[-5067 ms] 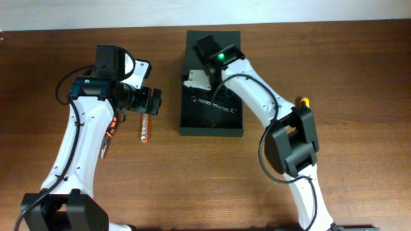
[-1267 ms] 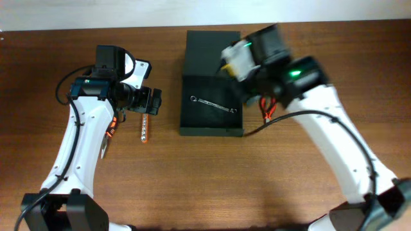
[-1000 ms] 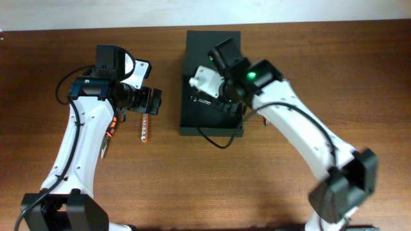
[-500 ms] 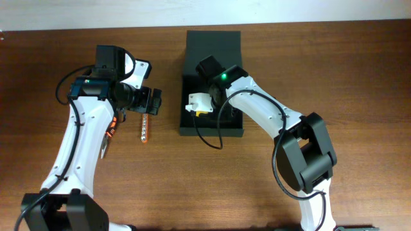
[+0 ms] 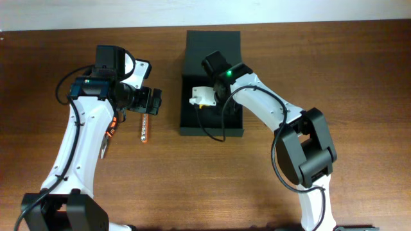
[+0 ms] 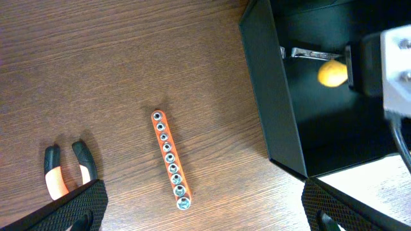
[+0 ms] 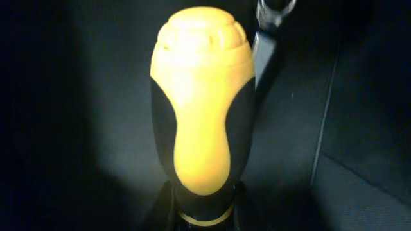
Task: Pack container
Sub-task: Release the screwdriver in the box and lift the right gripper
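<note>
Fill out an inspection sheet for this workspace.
Surface: wooden table, no spills seen.
Job's things: container, lid open; wrench lying inside.
Clutter: orange bit strip and pliers on the table left of the container.
Claws: left claw open and empty over the table; right claw in the container, seemingly shut on a yellow-black screwdriver.
Cables: black cable loops from the right arm over the container's front.
Surroundings: pale wall behind the table; nothing else seen.
</note>
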Available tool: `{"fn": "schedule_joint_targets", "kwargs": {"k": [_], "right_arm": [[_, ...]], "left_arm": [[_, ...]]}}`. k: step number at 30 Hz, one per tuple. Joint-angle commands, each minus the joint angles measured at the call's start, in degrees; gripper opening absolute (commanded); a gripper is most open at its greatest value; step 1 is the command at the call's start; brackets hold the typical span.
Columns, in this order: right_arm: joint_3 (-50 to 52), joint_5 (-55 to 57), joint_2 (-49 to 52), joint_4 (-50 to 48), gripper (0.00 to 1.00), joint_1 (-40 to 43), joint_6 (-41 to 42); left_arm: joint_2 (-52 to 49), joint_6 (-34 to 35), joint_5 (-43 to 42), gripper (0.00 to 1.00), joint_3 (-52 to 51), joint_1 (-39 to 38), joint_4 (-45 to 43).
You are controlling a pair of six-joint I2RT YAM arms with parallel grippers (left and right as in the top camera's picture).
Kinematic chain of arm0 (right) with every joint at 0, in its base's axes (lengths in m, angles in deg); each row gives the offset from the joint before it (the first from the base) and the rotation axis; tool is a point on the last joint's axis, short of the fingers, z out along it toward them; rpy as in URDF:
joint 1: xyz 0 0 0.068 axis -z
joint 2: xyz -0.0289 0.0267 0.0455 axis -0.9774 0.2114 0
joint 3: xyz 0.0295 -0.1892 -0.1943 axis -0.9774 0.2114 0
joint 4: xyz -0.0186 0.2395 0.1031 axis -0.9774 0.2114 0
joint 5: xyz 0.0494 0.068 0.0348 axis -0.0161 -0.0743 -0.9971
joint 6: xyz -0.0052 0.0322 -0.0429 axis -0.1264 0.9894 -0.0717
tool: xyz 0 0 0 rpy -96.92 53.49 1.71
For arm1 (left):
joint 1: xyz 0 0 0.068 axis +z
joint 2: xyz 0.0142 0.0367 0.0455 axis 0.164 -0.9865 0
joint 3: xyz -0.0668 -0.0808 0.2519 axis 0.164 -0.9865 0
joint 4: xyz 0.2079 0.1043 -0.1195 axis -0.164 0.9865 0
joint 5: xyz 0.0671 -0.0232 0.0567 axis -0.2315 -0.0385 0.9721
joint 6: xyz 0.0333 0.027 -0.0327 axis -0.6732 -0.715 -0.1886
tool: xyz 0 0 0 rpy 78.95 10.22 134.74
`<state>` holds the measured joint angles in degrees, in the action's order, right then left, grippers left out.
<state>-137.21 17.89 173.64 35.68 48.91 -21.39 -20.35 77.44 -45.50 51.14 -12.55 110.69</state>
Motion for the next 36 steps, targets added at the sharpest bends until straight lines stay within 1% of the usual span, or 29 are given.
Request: {"fn": "schedule_joint_targets", "kwargs": {"k": [1,10,11,13,16,18,21,23,29,32,34,35,36], "right_arm": [[-0.22,0.13,0.98,-0.68,0.04,1.57,-0.63],[-0.22,0.94,0.98,-2.78,0.04,1.90,-0.66],[-0.22,0.96,0.98,-3.04,0.09,1.90,-0.66],[-0.22,1.01,0.98,-3.34,0.28,1.90,-0.61],[-0.24,3.04,0.98,-3.30,0.34,1.77,-0.26],[-0.44,6.36,0.81,-3.28,0.38,1.27,2.45],[-1.92,10.03,-0.07,-2.10,0.36,0.20,7.08],[-3.98,9.77,-1.44,0.66,0.33,-0.87,8.15],[-12.68,9.99,-7.10,9.31,0.33,-3.04,16.20],[-17.07,10.27,-10.19,13.33,0.33,-2.10,23.80],[-19.10,10.23,-12.07,15.06,0.33,-0.04,30.93],[-19.67,10.21,-12.76,15.58,0.34,1.31,34.64],[-19.98,10.19,-13.38,15.96,0.37,2.91,38.64]], "left_arm": [[-0.37,-0.92,-0.17,0.99,1.09,-0.11,0.07],[-0.37,-0.92,-0.17,0.99,1.09,-0.11,0.07],[-0.37,-0.92,-0.17,0.99,1.09,-0.11,0.07],[-0.37,-0.92,-0.17,0.99,1.09,-0.11,0.07],[-0.37,-0.92,-0.17,0.99,1.09,-0.11,0.07],[-0.37,-0.92,-0.17,0.99,1.09,-0.11,0.07],[-0.37,-0.92,-0.17,0.99,1.09,-0.11,0.07],[-0.37,-0.92,-0.20,0.99,1.09,-0.11,0.07],[-0.37,-0.92,-0.20,0.99,1.09,-0.11,0.07],[-0.37,-0.92,-0.17,0.99,1.09,-0.11,0.07],[-0.37,-0.92,-0.17,0.99,1.09,-0.11,0.07],[-0.37,-0.92,-0.17,0.99,1.09,-0.11,0.07],[-0.37,-0.92,-0.17,0.99,1.09,-0.11,0.07]]}}
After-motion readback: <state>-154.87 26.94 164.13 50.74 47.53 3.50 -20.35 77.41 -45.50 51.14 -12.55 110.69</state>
